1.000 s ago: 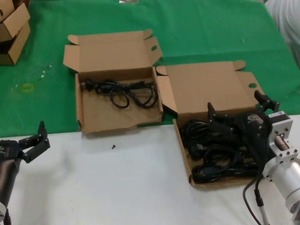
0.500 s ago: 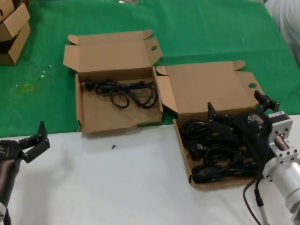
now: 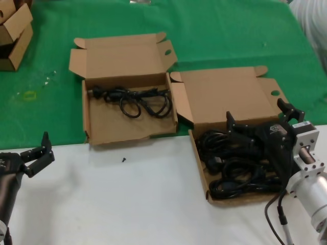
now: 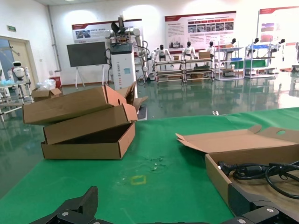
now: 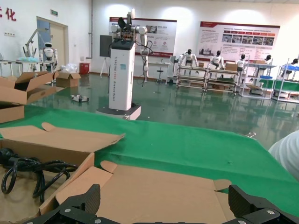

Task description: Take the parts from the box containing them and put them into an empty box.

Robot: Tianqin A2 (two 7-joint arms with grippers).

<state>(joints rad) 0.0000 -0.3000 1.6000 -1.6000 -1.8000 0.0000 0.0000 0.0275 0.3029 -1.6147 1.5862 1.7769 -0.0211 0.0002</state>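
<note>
The wide shallow tray (image 3: 200, 168) at the right holds several black power cords (image 3: 230, 173) in a tangle; its lid (image 3: 230, 94) lies open behind. My right gripper (image 3: 257, 115) hovers open just above those cords, with nothing between its fingers. In the right wrist view that gripper (image 5: 164, 198) looks out over the tray's lid (image 5: 154, 191). The squarer box (image 3: 87, 122) sits left of the tray with one looped cord (image 3: 138, 99) inside. My left gripper (image 3: 38, 153) stays open and empty over the table's near left; in its wrist view (image 4: 163, 200) the squarer box (image 4: 217, 175) lies ahead.
Small cartons (image 3: 13, 35) are stacked at the far left on the green cloth (image 3: 230, 30), also seen as cartons (image 4: 84, 126) from the left wrist. A tiny black speck (image 3: 123, 160) lies on the white table (image 3: 127, 204) near the squarer box's front.
</note>
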